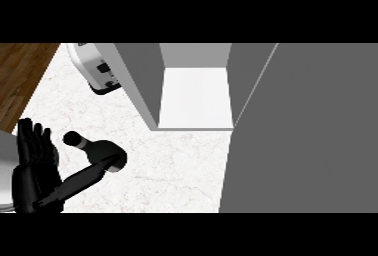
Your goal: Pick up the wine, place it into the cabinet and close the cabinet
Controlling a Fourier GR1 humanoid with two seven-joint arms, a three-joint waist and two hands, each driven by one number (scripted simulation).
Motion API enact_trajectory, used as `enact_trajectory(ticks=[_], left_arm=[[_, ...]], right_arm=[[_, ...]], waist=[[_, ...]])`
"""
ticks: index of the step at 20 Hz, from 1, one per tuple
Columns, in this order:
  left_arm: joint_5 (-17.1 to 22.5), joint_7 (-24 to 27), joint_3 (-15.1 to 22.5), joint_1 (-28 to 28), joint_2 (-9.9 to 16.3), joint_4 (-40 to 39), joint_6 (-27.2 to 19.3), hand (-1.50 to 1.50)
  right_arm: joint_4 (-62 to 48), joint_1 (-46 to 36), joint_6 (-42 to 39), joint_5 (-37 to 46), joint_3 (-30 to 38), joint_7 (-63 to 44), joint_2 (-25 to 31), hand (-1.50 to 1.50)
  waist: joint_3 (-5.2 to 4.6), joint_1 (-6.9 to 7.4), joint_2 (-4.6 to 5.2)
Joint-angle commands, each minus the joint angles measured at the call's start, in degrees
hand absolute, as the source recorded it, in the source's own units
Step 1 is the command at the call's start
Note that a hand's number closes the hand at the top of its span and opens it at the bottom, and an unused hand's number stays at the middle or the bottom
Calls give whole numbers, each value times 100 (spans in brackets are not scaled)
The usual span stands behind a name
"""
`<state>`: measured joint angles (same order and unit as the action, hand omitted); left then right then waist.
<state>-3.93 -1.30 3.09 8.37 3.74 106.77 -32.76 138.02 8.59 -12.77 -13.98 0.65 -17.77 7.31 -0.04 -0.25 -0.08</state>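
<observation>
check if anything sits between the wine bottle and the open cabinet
Nothing visible does. The wine bottle stands on the counter at lower left, and bare counter runs from it up to the open cabinet. The cabinet door swings off to the right.

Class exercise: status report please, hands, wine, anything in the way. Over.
Left hand open beside wine; right hand out of view. Wine on counter, not gripped. Cabinet open, nothing between.

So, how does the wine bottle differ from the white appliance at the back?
The wine bottle is black; the appliance is white with a dark base. The bottle is beside the left hand, the appliance farther back by the open cabinet. Both rest on the marble counter.
</observation>
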Motion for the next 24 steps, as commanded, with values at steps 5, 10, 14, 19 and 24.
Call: enact_trajectory(ticks=[5,10,14,19,24], left_arm=[[633,992,-479,415,-104,-579,449,-150],[1138,1363,-896,518,1,-1127,916,-150],[1055,1638,-1047,-13,69,-1799,950,-150],[987,2109,-876,133,-138,-2143,1137,-150],[1097,2498,-953,-109,-231,-2958,1391,-150]], right_arm=[[697,-7,76,-548,-72,-532,-82,-150],[699,74,-37,-796,193,-554,-16,-150],[823,164,-23,-580,-68,-508,-183,-150],[764,144,-133,-741,118,-597,-62,-150],[222,77,-225,-167,-239,-54,-368,-150]], waist=[[2,19,-1],[2,10,-2],[2,-12,2],[3,-5,1],[3,2,5]])
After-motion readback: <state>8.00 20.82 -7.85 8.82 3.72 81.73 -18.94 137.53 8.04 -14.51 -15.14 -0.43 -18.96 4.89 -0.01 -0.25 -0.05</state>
